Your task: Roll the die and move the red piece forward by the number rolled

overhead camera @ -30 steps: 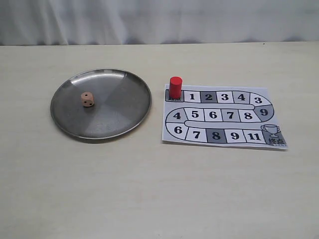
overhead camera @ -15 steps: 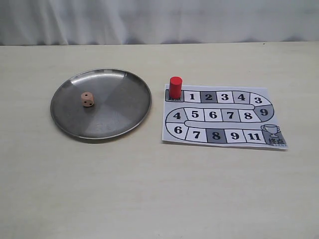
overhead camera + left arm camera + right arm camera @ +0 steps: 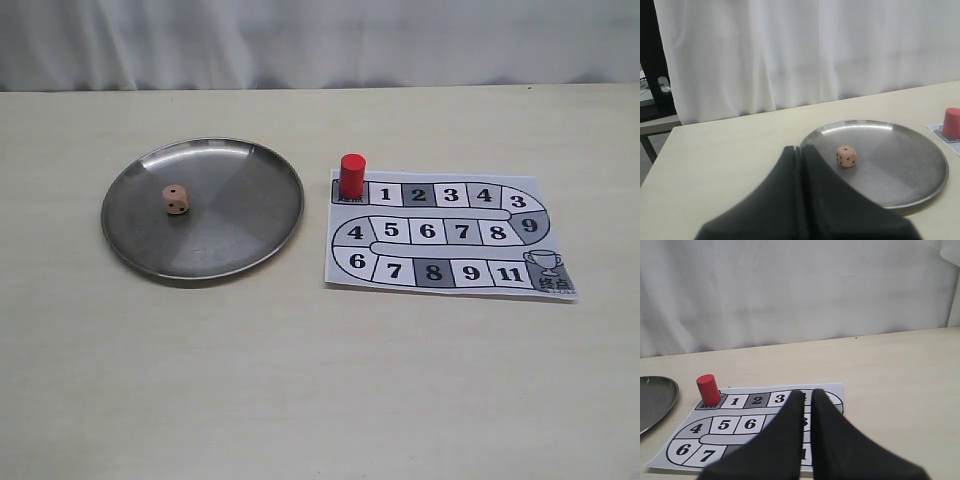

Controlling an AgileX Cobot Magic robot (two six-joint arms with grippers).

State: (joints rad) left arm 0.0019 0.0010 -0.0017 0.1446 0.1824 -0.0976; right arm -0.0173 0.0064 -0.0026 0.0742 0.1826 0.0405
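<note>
The die, a pale tan-pink cube, lies in the left half of a round steel plate. The red piece stands upright on the start square at the top left of the paper board. Neither gripper shows in the exterior view. In the left wrist view my left gripper is shut and empty, short of the die, with the plate beyond. My right gripper is held up short of the board, its fingers almost touching with nothing between; the red piece stands well apart from it.
The board's track runs from 1 to 11 and ends at a trophy square at its lower right. A white curtain closes off the table's far edge. The plate's rim lies close to the board's left edge.
</note>
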